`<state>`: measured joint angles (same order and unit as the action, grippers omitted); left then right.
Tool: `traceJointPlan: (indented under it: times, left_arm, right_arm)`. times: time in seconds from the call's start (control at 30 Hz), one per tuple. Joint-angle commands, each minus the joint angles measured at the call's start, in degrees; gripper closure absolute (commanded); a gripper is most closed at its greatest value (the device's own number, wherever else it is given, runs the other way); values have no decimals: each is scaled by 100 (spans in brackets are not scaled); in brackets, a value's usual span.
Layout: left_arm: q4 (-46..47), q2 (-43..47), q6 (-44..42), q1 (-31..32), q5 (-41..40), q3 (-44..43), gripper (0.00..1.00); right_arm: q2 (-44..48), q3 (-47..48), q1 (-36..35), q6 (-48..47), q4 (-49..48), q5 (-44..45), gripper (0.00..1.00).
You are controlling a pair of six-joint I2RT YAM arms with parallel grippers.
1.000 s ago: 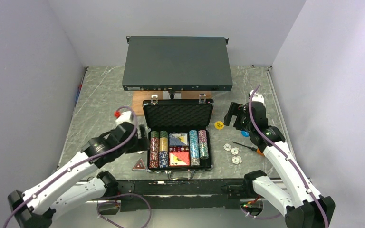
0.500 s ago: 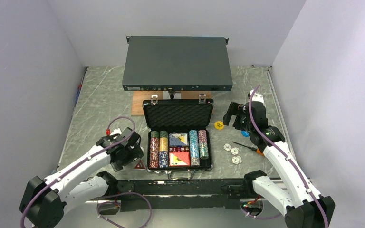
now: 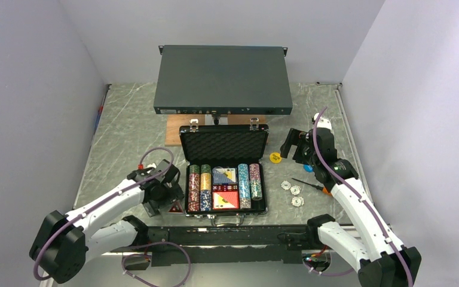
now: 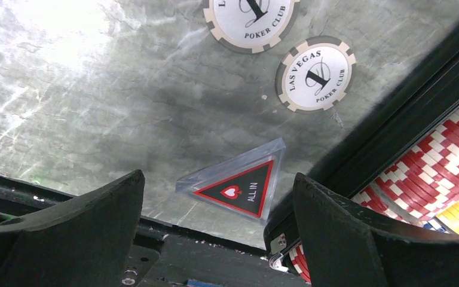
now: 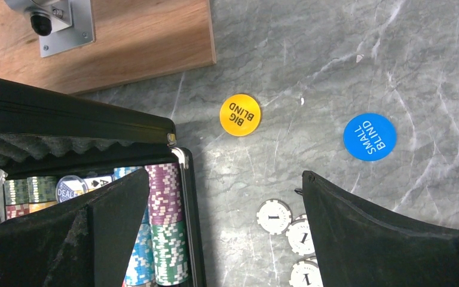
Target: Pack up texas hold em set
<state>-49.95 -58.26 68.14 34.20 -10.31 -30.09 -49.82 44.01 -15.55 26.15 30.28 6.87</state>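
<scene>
1. Black ribbed briefcase (image 3: 224, 145) lies open just to the right of the left gripper (image 4: 218, 179), with chip rows and cards in its foam tray.
2. Left gripper is spread wide and empty. It hangs low over the table and is much the nearer arm to the next piece.
3. Right gripper (image 5: 227, 179), also spread and empty, hovers by the case's far right corner. A yellow disc (image 5: 239, 115) and a blue disc (image 5: 369, 136) lie ahead of its fingers.
4. Triangular marker (image 4: 239, 188) of clear plastic, with a black face and red border, lies flat beneath the left gripper between its fingers. Its longest edge runs across the gap, so a straight descent should probably do.
5. Two white chips (image 4: 315, 73) lie beyond it.
</scene>
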Motion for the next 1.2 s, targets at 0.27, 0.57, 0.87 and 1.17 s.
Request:
traceJointPlan:
  times: [0.27, 0.57, 0.87, 1.17]
  left_arm:
    - [301, -357, 60, -34, 218, -32, 10]
    - [-323, -702, 230, -27, 293, -186, 9]
    - [176, -785, 237, -25, 542, -22, 10]
    - [232, -936, 366, -22, 668, -51, 12]
  right_arm:
    - [26, -33, 2, 57, -190, -54, 0]
    - [40, -65, 0, 72, -221, -62, 0]
    - [25, -95, -1, 92, -235, -100, 0]
    - [30, -59, 0, 69, -216, -87, 0]
